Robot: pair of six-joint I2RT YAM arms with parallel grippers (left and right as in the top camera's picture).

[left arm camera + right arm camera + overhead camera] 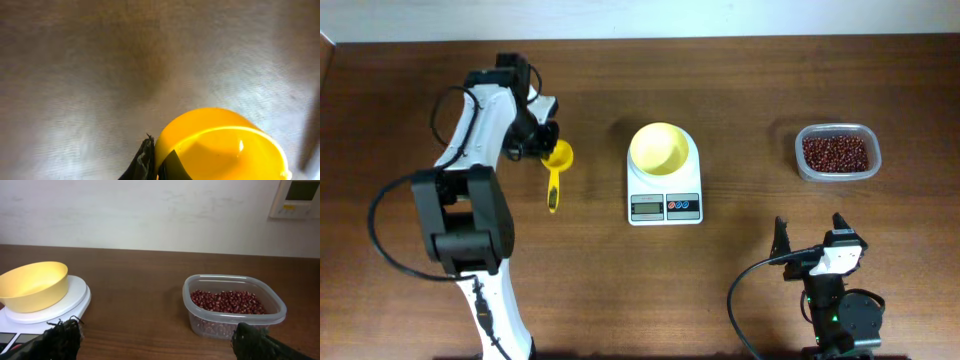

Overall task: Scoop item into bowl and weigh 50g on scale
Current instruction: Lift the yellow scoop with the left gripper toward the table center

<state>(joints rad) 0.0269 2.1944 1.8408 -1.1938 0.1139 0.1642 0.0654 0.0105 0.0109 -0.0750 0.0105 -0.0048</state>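
Observation:
The pale yellow bowl (pixel 660 148) (pixel 34 285) sits on the white scale (pixel 664 205) (pixel 60 307) at mid table. Dark red-brown beans (pixel 835 153) (pixel 227 301) fill a clear tub (pixel 804 165) (pixel 220 325) at the right. A yellow scoop (pixel 556 165) (pixel 220 145) lies left of the scale, handle pointing toward the front. My left gripper (pixel 542 140) (pixel 157 165) is shut on the rim of the scoop's cup, one finger outside and one inside. My right gripper (pixel 809 225) (pixel 160 342) rests open near the front edge, nothing between its fingers (pixel 62 337), facing the gap between scale and tub.
Brown wooden table (pixel 740 290) all round. The left arm's base and cable (pixel 380 240) take up the front left. A pale wall stands behind the table's far edge in the right wrist view.

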